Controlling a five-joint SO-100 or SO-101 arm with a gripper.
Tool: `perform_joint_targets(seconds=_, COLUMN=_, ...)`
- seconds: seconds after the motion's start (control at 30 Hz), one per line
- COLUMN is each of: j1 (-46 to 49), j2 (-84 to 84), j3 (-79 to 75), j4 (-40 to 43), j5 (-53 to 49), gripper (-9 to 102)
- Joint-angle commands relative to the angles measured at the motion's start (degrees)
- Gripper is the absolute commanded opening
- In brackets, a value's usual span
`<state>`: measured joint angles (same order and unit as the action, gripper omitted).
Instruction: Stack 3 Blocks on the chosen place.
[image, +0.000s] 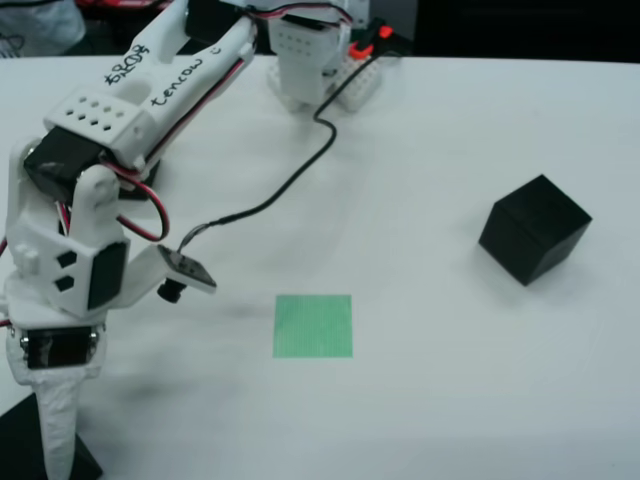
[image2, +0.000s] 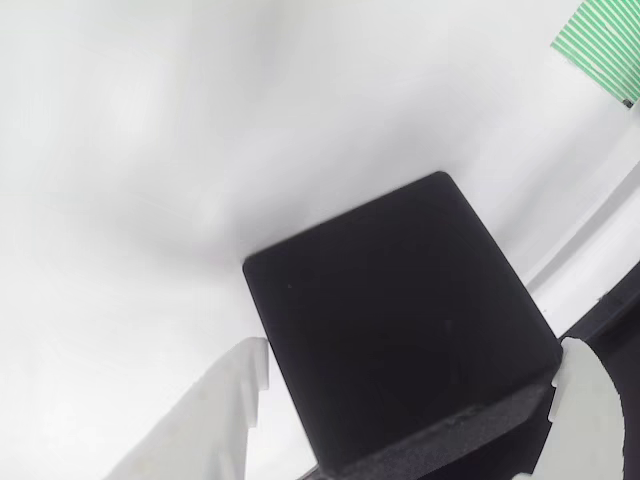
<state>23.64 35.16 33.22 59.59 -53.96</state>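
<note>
Tool apparently straddling block, edges clear.

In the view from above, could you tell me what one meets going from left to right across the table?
The white arm with its gripper pointing down over a black block at the lower left, then the green square, then another black block at the right.

A plain white desk spreads across the view from above, evenly lit, with soft grey shadows at lower left. Beyond its far edge the room falls dark, nearly black, with blurred pale clutter at top left.
</note>
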Motion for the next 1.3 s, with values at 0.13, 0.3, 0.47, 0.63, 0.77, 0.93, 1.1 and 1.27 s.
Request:
perform_joint_targets(seconds=0.13, j1=-0.3, j2=-0.1, j3=-2.5, j4=-1.7, j5=-0.3, gripper=35)
perform_joint_targets(seconds=0.3, j1=-0.3, j2=-0.2, j3=-2.4, j4=-1.5, j5=-0.3, gripper=31)
perform_joint_targets(seconds=0.47, j1=-0.3, j2=-0.2, j3=-1.8, j4=-0.9, j5=-0.3, gripper=27)
perform_joint_targets(seconds=0.63, j1=-0.2, j2=-0.2, j3=-1.2, j4=0.0, j5=-0.7, gripper=24)
perform_joint_targets(seconds=0.77, j1=0.1, j2=0.0, j3=-1.1, j4=1.0, j5=-0.7, gripper=22)
perform_joint_targets(seconds=0.93, j1=0.2, j2=1.3, j3=1.1, j4=2.5, j5=-0.7, gripper=20)
perform_joint_targets(seconds=1.1, j1=-0.2, j2=6.1, j3=7.6, j4=2.5, j5=-0.6, gripper=19)
perform_joint_targets(seconds=1.27, j1=-1.3, j2=13.2, j3=15.0, j4=2.6, j5=-0.5, gripper=19)
